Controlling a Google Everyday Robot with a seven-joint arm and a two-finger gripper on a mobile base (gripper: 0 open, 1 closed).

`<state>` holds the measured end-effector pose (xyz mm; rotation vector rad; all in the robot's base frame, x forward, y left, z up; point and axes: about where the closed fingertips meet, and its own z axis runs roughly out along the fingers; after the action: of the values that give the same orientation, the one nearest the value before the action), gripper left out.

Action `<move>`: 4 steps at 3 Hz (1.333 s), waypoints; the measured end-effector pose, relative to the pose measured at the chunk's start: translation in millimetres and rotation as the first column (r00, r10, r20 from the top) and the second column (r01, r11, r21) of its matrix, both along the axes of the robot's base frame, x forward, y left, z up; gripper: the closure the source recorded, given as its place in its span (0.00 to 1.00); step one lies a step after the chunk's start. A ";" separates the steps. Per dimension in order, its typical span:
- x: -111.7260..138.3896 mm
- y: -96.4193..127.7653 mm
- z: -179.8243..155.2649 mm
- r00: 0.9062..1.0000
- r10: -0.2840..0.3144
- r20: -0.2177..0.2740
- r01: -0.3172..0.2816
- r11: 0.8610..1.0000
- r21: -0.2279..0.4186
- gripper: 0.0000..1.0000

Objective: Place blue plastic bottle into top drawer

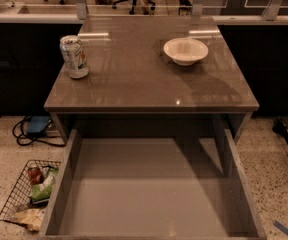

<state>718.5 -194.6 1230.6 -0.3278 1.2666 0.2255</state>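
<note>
Grey top drawer (149,194) open, gripper out of view

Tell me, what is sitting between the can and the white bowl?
Nothing: in the camera view, only bare tabletop lies between the can and the bowl. The gripper is out of sight.
</note>
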 end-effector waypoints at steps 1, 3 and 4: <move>-47.5 20.2 -29.6 0.998 0.013 -0.058 -0.016 0.999 -0.045 1.00; -121.6 71.2 -163.1 0.965 0.083 -0.250 -0.121 0.982 -0.143 1.00; -120.9 72.6 -161.4 0.963 0.089 -0.253 -0.127 0.983 -0.136 1.00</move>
<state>597.6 -122.0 1069.1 -0.5123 1.5166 0.2704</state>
